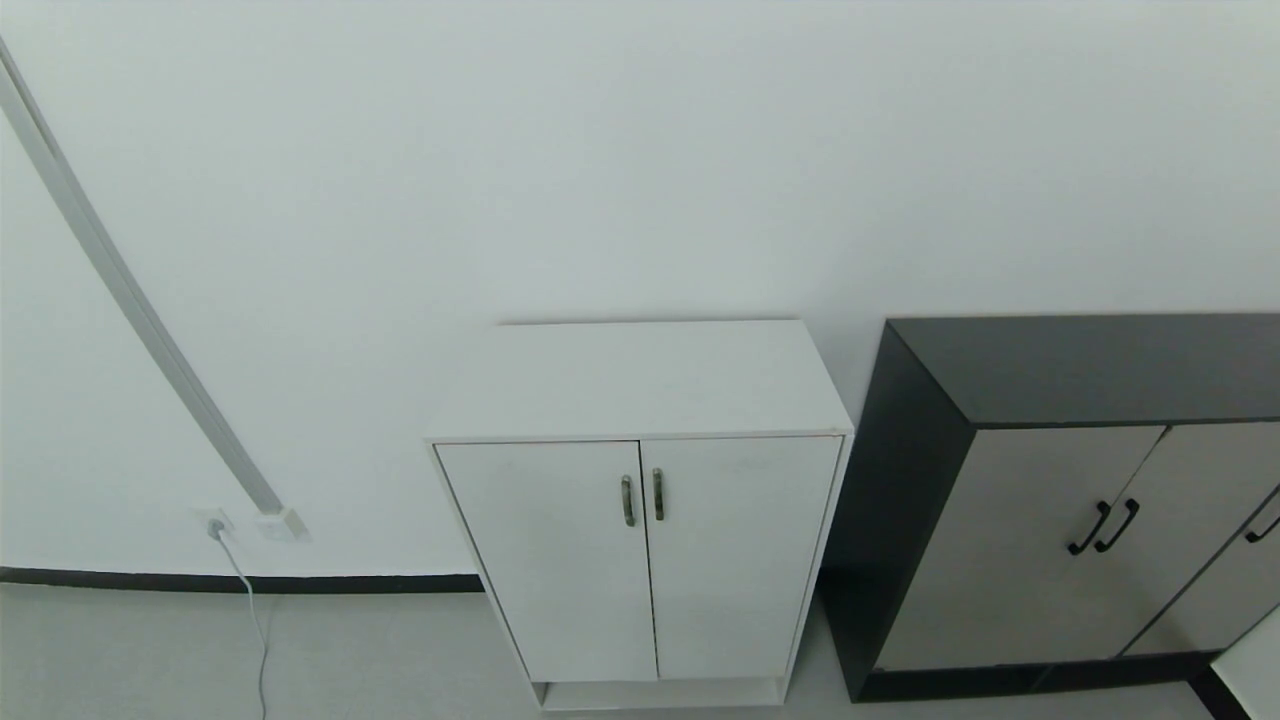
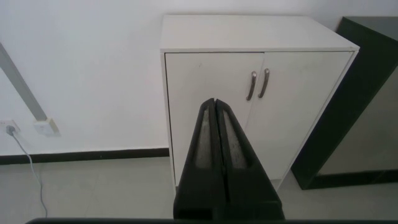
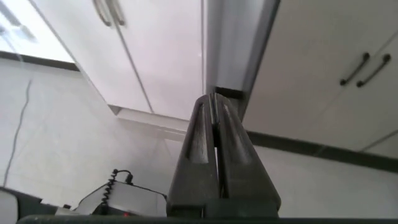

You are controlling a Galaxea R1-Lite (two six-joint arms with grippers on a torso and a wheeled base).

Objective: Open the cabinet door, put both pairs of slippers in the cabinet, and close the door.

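The left gripper (image 2: 215,101) has two long dark fingers (image 2: 202,146) pressed flat together, holding nothing. The right gripper (image 3: 213,96) has its fingers squeezed tight too, with nothing between, above the smooth grey floor (image 3: 74,143). Farther off stands the white cabinet (image 1: 640,380), a tall smooth box with its long side going up and down. Its two flat doors (image 1: 560,560) face the robot and are closed. Two thin metal handles (image 1: 628,500) stand straight up in the middle. A dark cabinet (image 1: 900,480) sits just beside it, on the right, against the plain white wall (image 1: 500,150)
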